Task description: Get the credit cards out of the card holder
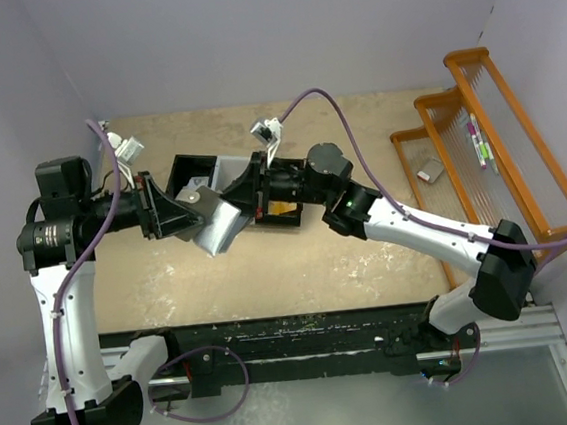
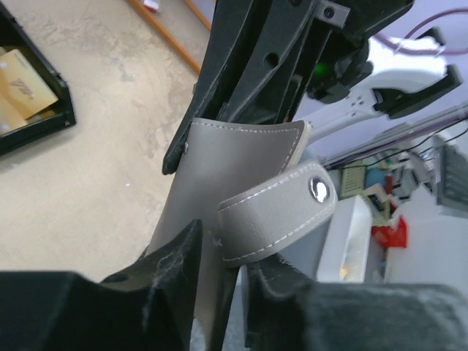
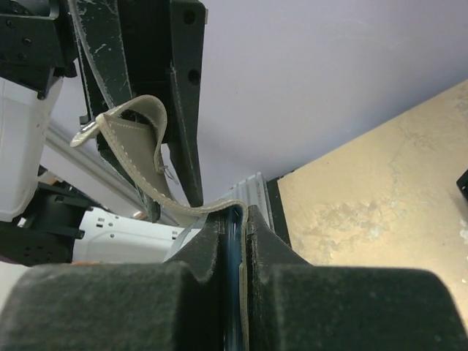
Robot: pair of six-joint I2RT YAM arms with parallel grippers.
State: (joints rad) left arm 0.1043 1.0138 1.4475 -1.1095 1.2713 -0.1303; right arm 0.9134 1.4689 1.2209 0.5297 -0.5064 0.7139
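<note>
Right tool, card holder, tray nearby

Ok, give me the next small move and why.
Probably ease the two arms apart to clear the left tool from the card holder: the left tool is opening while the right tool pinches an edge, and its snap strap hangs undone.

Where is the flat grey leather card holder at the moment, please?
The grey card holder is held left of centre in the top view, clamped in the right gripper, with the left gripper opening around it, close to the black bin tray.
</note>
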